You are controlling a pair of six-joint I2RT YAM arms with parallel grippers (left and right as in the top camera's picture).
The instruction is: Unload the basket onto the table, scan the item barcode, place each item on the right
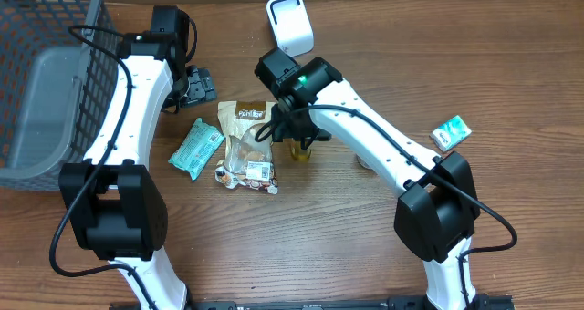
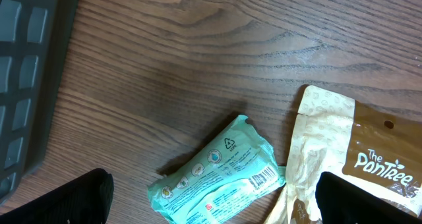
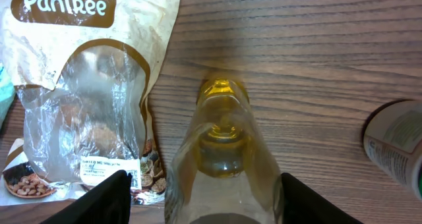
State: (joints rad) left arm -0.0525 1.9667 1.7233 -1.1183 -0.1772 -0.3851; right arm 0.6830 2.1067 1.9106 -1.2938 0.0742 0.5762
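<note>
Arms: two are seen, their bases at the near table [image 1: 511, 55] edge.
Items: five are counted (the scanner and basket left out).
Pouch: one [image 1: 246, 146], laid flat at mid-table.
Teal packet: one [image 1: 196, 147], just left of the pouch.
Bottle: one [image 3: 224, 151], of yellow liquid, found just right of the pouch, between the right gripper's fingers.
Right gripper [image 3: 204, 188]: fingers [image 3: 99, 201] set either side of the bottle; whether it is pinched cannot be told.
Round container: one [image 3: 395, 148], near the bottle's right.
Small teal box: one [image 1: 452, 132], well apart at the right.
Left gripper [image 2: 214, 184]: fingers [image 2: 66, 201] spread wide, nothing held, near the teal packet.
Scanner: one white unit [image 1: 289, 23], at the far edge.
Basket: one [image 1: 46, 14], at the far left corner.
Open room: bare wood is seen far right and along the near edge.
</note>
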